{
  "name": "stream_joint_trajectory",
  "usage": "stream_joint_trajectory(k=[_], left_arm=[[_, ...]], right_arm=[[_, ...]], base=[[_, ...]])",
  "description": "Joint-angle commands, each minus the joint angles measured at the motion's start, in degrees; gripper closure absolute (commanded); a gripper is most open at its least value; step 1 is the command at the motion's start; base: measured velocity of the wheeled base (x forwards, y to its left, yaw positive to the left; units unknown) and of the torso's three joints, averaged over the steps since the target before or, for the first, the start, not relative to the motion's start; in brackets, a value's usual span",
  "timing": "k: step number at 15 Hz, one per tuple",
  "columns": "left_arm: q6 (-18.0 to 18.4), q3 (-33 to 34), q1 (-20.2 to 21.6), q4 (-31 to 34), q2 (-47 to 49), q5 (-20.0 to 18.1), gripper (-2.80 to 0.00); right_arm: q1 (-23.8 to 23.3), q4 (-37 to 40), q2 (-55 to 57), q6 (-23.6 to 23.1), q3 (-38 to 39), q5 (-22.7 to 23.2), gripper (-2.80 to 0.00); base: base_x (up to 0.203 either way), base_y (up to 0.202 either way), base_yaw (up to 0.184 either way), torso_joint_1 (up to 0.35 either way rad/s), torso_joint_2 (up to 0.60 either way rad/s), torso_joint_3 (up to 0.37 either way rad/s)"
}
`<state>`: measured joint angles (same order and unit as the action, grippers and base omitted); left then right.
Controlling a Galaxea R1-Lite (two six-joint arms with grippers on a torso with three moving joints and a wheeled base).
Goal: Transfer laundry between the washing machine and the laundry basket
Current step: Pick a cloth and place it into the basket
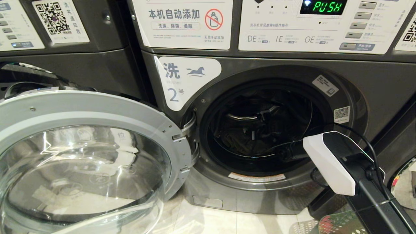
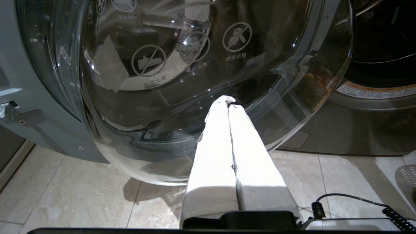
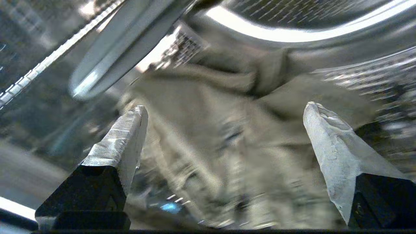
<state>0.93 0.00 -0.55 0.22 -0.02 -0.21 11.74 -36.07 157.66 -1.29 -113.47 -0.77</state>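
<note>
The washing machine (image 1: 279,68) marked "2" stands with its round glass door (image 1: 97,110) swung wide to the left. My right arm (image 1: 328,162) reaches into the dark drum. In the right wrist view my right gripper (image 3: 226,105) is open, its fingertips (image 3: 136,120) spread over a crumpled grey-olive piece of laundry (image 3: 211,97) on the drum floor, with nothing between them. That cloth shows dimly in the head view (image 1: 240,138). My left gripper (image 2: 227,99) is shut and empty, low beside the door glass (image 2: 195,81). A perforated edge at the floor (image 1: 304,226) looks like the laundry basket.
Like machines stand to the left (image 1: 65,48) and right (image 1: 403,136). The open door fills the lower left and hangs just above the tiled floor (image 2: 81,198). A black cable (image 1: 367,143) loops from my right wrist across the drum opening.
</note>
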Motion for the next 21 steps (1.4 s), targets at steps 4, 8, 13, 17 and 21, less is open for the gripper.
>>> stream_joint_trajectory(k=[4, 8, 13, 17, 21], left_arm=[[-0.67, 0.0, 0.02, -0.09, 0.02, 0.03, 0.0], [-0.67, 0.0, 0.02, -0.13, 0.02, 0.03, 0.0], [-0.67, 0.0, 0.02, -0.12, 0.02, 0.03, 0.0], [-0.67, 0.0, 0.02, -0.13, 0.02, 0.03, 0.0], [-0.67, 0.0, 0.02, -0.04, 0.02, 0.03, 0.0]], right_arm=[[0.27, -2.06, -2.65, -1.81, 1.04, -0.26, -2.8], [1.53, -3.26, -3.59, -7.12, 2.74, 1.35, -2.8], [0.48, 0.28, -2.88, -7.93, 1.85, 3.84, -2.8], [0.65, -0.06, -2.27, -8.03, 1.85, 3.4, -2.8], [0.51, -0.19, -2.27, -8.29, 1.85, 3.15, -2.8]], base=[[0.0, 0.0, 0.0, 0.0, 0.0, 0.0], [0.0, 0.0, 0.0, 0.0, 0.0, 0.0], [0.0, 0.0, 0.0, 0.0, 0.0, 0.0], [0.0, 0.0, 0.0, 0.0, 0.0, 0.0], [0.0, 0.0, 0.0, 0.0, 0.0, 0.0]])
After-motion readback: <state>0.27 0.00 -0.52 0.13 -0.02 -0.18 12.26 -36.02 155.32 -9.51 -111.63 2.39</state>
